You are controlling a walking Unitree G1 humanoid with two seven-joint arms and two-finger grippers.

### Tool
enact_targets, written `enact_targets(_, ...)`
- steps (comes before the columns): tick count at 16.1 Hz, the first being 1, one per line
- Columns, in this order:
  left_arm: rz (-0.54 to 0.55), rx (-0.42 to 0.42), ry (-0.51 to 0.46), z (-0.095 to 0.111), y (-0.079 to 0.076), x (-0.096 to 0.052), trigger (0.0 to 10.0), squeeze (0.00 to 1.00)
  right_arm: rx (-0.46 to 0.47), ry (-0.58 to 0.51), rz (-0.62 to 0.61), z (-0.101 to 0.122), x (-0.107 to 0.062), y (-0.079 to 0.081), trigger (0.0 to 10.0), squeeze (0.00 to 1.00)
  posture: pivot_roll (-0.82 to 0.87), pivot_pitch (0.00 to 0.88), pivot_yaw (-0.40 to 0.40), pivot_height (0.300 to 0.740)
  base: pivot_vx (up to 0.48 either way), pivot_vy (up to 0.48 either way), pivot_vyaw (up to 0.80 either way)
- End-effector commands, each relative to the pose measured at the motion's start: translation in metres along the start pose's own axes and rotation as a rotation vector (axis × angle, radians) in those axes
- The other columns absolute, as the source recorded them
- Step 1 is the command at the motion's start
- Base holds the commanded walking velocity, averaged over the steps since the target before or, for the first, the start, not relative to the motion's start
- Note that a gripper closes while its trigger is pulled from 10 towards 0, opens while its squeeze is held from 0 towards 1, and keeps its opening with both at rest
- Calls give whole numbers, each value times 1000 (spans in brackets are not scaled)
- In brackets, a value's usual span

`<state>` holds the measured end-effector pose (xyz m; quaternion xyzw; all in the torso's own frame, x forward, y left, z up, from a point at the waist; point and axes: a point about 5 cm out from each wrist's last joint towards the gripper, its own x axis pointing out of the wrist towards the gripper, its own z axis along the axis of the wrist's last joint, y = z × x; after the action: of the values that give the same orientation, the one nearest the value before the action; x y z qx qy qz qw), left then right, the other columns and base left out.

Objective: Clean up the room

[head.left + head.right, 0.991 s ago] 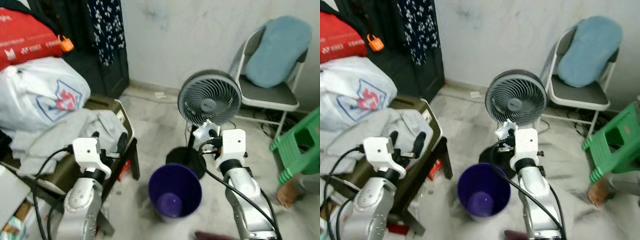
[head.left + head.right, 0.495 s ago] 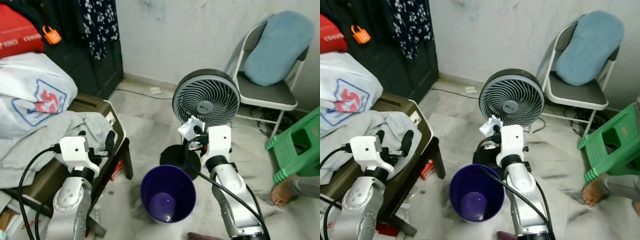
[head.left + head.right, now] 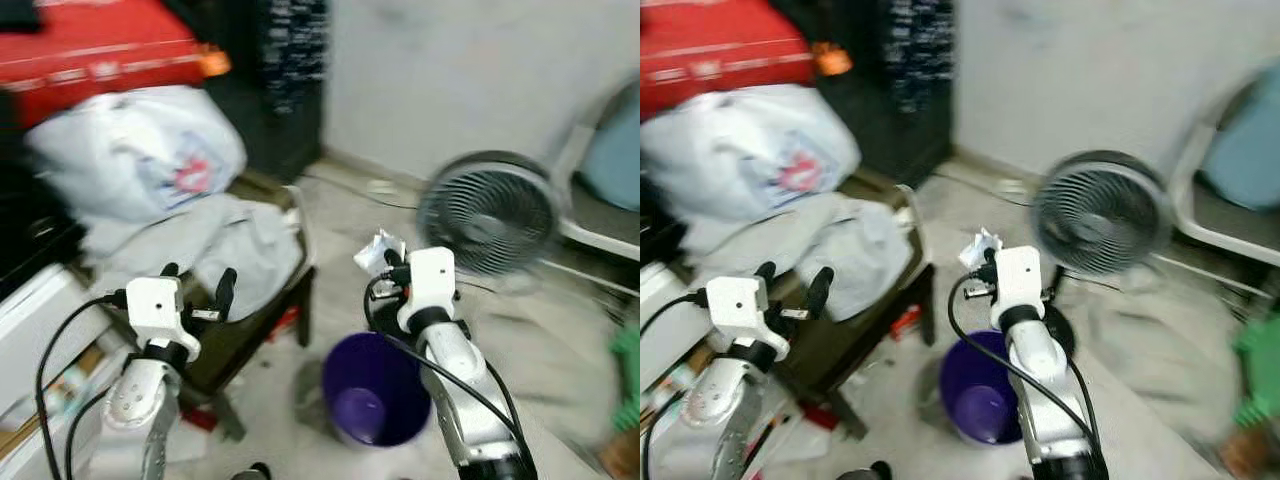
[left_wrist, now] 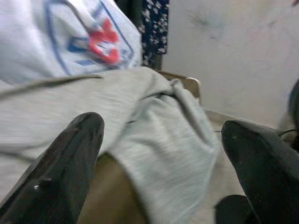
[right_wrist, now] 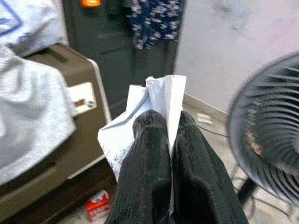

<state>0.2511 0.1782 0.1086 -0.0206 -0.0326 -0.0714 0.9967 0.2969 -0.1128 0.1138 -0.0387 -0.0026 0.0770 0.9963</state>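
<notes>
My right gripper point(image 3: 386, 266) is shut on a crumpled piece of white paper point(image 3: 377, 245), held up above and a little behind a purple bin point(image 3: 375, 402) that stands open on the floor. In the right wrist view the paper point(image 5: 161, 93) sticks out past the two pressed-together fingers point(image 5: 148, 154). My left gripper point(image 3: 197, 278) is open and holds nothing. It hovers in front of a grey cloth point(image 4: 154, 130) that lies on a brown case point(image 3: 255, 330). The head views are blurred.
A white plastic bag point(image 3: 140, 150) and a red bag point(image 3: 100, 50) are piled behind the grey cloth. A standing fan point(image 3: 490, 212) is at the right, just behind my right arm. A red packet point(image 5: 96, 205) lies on the floor under the case.
The camera has swung left and blurred, so the fan and chair slid right. Both arms have moved, and the paper stays in my right gripper.
</notes>
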Motion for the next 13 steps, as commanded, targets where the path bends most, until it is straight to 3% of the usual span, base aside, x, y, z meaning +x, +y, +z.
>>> enact_targets(1, -62, 23, -42, 9, -8, 1, 10000, 0, -5, 11, -31, -2, 0, -3, 10000, 0, 11, 81, -34, 740, 0, 0, 0)
enact_targets(4, -112, 55, -43, 9, -6, -3, 10000, 0, 19, 77, -205, -7, -2, -24, 10000, 0, 8, 81, -32, 740, 0, 0, 0)
enact_targets(8, -140, 62, -55, 11, -5, 5, 10000, 0, 37, 151, -323, -21, -12, -48, 10000, 0, -10, 59, -16, 740, 0, 0, -200)
enact_targets(11, -147, 65, -66, 12, -5, 10, 10000, 0, 50, 144, -331, -22, -11, -51, 10000, 0, -15, 42, -14, 740, 0, 0, -185)
enact_targets(13, -163, 65, -63, 11, -5, 4, 10000, 0, 54, 134, -309, -19, -5, -45, 10000, 0, -8, 47, -7, 740, 0, 0, 0)
